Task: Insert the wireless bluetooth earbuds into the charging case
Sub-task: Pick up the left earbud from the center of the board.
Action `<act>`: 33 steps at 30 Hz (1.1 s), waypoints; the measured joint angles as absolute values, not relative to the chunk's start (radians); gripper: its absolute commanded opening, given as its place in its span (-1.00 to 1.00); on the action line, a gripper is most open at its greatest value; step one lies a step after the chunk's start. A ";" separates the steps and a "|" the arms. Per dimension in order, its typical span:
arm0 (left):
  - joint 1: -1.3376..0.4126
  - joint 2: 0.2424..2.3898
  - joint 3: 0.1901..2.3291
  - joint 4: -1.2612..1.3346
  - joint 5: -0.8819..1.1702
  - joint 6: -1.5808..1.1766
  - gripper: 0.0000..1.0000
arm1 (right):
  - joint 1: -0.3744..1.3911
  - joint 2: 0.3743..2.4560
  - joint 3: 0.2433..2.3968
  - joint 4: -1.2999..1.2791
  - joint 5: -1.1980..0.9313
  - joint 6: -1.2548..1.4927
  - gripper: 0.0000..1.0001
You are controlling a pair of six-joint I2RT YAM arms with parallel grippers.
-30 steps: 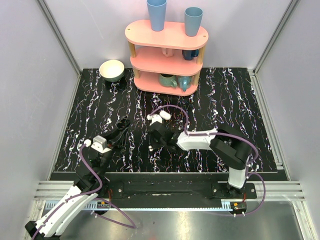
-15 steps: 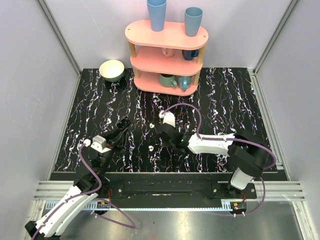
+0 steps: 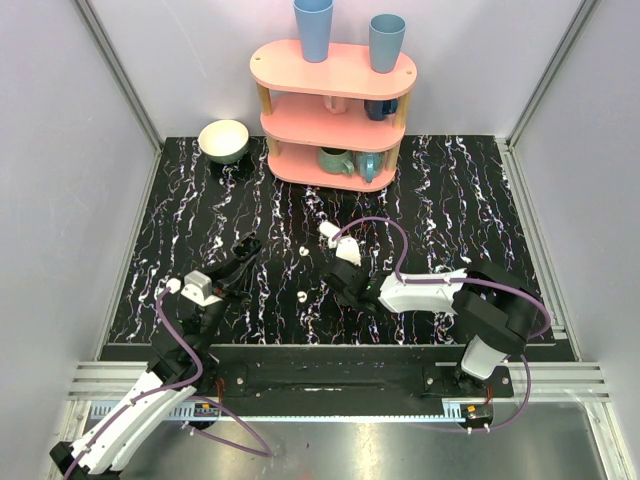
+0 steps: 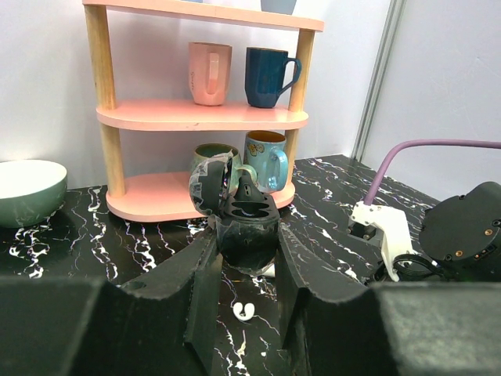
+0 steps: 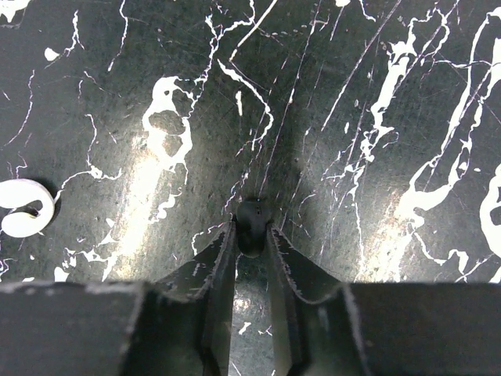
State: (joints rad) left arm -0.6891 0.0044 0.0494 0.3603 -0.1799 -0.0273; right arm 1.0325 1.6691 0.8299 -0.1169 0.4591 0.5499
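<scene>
My left gripper (image 4: 244, 252) is shut on the charging case (image 4: 249, 213), which is black here; its lid stands open and two wells show. In the top view this gripper (image 3: 246, 247) is left of centre. My right gripper (image 5: 250, 233) points down at the table and is shut on a small black earbud (image 5: 251, 223) at its fingertips. In the top view it (image 3: 340, 286) is at the middle. Two tiny white C-shaped pieces (image 3: 302, 252) (image 3: 302, 296) lie on the black marbled table between the grippers. One shows in the left wrist view (image 4: 245, 311) and one in the right wrist view (image 5: 23, 207).
A pink three-tier shelf (image 3: 335, 110) with cups and mugs stands at the back centre. A green and white bowl (image 3: 224, 140) sits to its left. The marbled mat (image 3: 450, 200) ends at metal rails on both sides.
My right gripper has moved to the right and a little toward the near edge, away from the white pieces. The left arm has not moved.
</scene>
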 measured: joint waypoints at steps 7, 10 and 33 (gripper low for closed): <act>-0.689 0.004 0.049 0.361 -0.179 -0.030 -1.00 | 1.032 1.669 0.830 -0.117 0.461 0.555 -0.33; -0.689 0.004 0.049 0.362 -0.179 -0.035 -1.00 | 1.032 1.669 0.830 -0.118 0.462 0.554 -0.31; -0.689 0.004 0.049 0.394 -0.179 -0.043 -1.00 | 1.017 1.665 0.844 -0.133 0.462 0.520 -0.38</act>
State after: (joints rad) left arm -0.6891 0.0044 0.0494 0.3943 -0.1795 -0.0429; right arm 1.0168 1.6646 0.8440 -0.1333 0.4622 0.5201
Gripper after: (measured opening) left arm 0.336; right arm 0.340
